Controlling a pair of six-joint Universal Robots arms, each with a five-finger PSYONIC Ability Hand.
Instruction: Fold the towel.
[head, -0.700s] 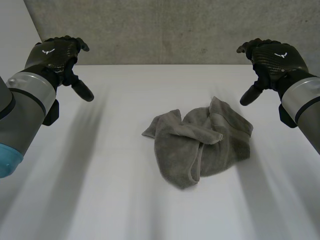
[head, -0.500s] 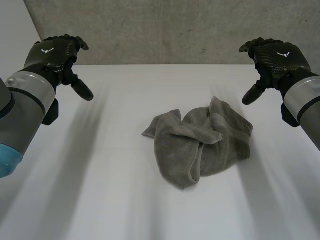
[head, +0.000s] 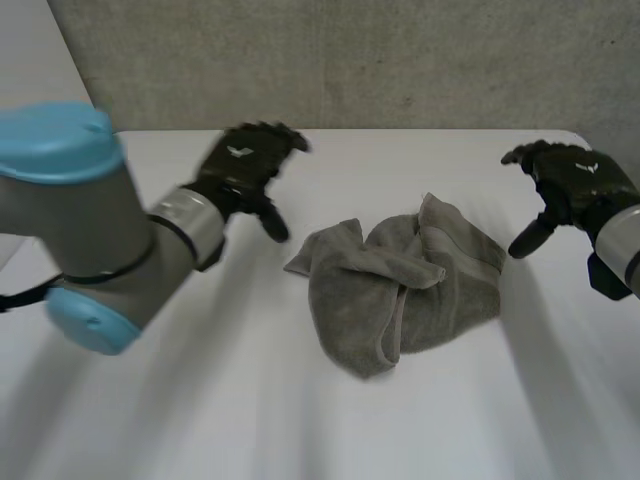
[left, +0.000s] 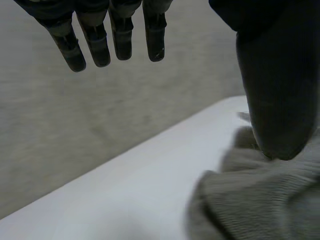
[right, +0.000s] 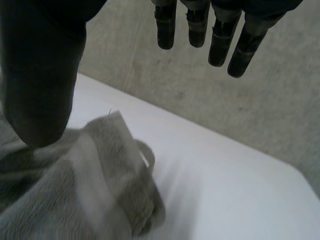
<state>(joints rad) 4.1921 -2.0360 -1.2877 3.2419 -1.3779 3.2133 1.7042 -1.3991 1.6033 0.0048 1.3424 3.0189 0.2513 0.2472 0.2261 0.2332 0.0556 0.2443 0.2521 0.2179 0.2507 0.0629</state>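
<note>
Right robot hand (right: 42, 75) fingers straight, thumb apart; crumpled grey towel (right: 75, 200) beneath thumb, on white table (right: 225, 200).

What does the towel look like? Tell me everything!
The towel is grey-green, soft and fuzzy-looking, with a flatter woven band near one edge. It lies crumpled in a heap on the white table, not folded neatly. The left hand and right hand are open beside it; neither holds it.

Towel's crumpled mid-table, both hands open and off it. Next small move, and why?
Probably lower the left hand onto the nearest corner of the towel and pinch it. The towel lies bunched with flaps overlapping, so it likely needs spreading before folding; the left hand hovers open beside that corner, the right hand open off the opposite edge.
</note>
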